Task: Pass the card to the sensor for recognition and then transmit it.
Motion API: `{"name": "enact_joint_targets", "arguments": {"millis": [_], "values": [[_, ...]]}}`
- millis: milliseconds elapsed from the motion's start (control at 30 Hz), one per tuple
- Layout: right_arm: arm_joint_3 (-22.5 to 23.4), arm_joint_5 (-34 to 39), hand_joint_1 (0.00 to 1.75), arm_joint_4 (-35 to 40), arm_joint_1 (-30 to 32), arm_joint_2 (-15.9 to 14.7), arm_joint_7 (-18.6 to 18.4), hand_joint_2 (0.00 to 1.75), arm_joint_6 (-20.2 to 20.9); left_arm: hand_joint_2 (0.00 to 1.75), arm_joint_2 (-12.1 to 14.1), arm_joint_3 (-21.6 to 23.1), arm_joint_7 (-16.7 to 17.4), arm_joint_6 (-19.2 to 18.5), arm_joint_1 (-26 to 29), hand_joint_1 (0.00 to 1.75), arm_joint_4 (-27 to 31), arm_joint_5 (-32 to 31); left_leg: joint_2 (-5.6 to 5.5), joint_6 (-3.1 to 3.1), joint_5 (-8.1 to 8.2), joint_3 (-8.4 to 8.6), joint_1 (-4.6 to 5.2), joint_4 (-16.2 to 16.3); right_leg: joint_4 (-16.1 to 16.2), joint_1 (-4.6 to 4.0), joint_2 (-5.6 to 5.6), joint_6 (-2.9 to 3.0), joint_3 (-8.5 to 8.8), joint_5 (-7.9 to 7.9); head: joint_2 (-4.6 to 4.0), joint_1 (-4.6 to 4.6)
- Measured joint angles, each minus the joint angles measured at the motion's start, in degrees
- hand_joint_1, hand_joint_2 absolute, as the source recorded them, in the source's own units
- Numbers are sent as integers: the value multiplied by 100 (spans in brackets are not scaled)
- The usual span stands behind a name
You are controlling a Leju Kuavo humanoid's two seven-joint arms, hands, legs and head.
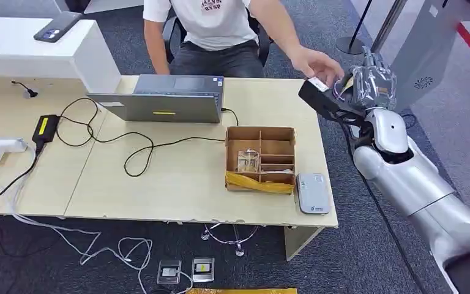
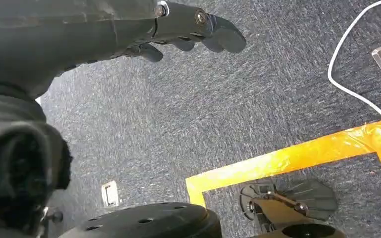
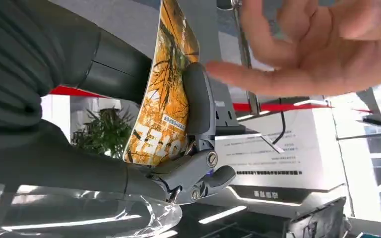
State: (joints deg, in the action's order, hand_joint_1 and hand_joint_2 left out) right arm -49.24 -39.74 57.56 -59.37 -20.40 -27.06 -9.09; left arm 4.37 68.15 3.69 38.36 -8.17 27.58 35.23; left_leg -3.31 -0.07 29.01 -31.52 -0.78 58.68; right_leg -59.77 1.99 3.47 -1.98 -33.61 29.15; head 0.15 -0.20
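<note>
My right hand is raised past the table's far right corner and pinches an orange printed card between thumb and fingers. A person's hand reaches over from behind the table and hovers right at the card; its open fingers are close to the card's edge in the right wrist view. The white card sensor lies flat on the table's near right corner. My left hand hangs over the carpet, fingers curled, holding nothing.
A cardboard divider box with yellow tape stands left of the sensor. An open laptop, a power brick and black cables lie across the wooden table. The seated person is behind the table. Orange floor tape marks the carpet.
</note>
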Motion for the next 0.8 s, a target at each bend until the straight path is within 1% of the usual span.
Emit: {"name": "enact_joint_targets", "arguments": {"millis": [267,500,567,600,633,800], "values": [[-243,-33,175,-696,-206,407,85,175,-87,0,2,18,46,-35,-23,0,0,-11,-2,-4,-3,1,-2,0,0,-3,0,0,-1,0,-2,-2],[-411,-61,175,-1070,-274,610,142,175,-201,0,4,18,46,-46,-20,0,0,-31,-7,-4,-4,-1,-2,0,0,-2,-1,0,0,0,-2,0],[-435,-61,141,-1136,-276,643,164,175,-238,0,7,18,48,-50,-21,0,0,-48,-7,-4,-4,-1,-2,0,1,-2,-1,0,-1,0,0,0],[-446,-61,12,-1173,-276,656,188,175,-260,0,9,20,50,-52,-20,0,0,-57,-7,-4,-4,-1,-2,1,1,-2,-1,0,-1,0,0,0],[-455,-61,0,-1199,-276,669,192,175,-280,0,11,20,57,-55,-20,0,0,-65,-7,-4,-4,-1,-2,1,1,-2,-1,0,-1,0,-2,-2],[-501,-90,0,-1304,-275,698,199,175,-419,0,20,22,77,-66,-22,0,4,-109,-2,-5,-3,3,-2,0,1,-2,0,0,-2,0,0,0]]}}
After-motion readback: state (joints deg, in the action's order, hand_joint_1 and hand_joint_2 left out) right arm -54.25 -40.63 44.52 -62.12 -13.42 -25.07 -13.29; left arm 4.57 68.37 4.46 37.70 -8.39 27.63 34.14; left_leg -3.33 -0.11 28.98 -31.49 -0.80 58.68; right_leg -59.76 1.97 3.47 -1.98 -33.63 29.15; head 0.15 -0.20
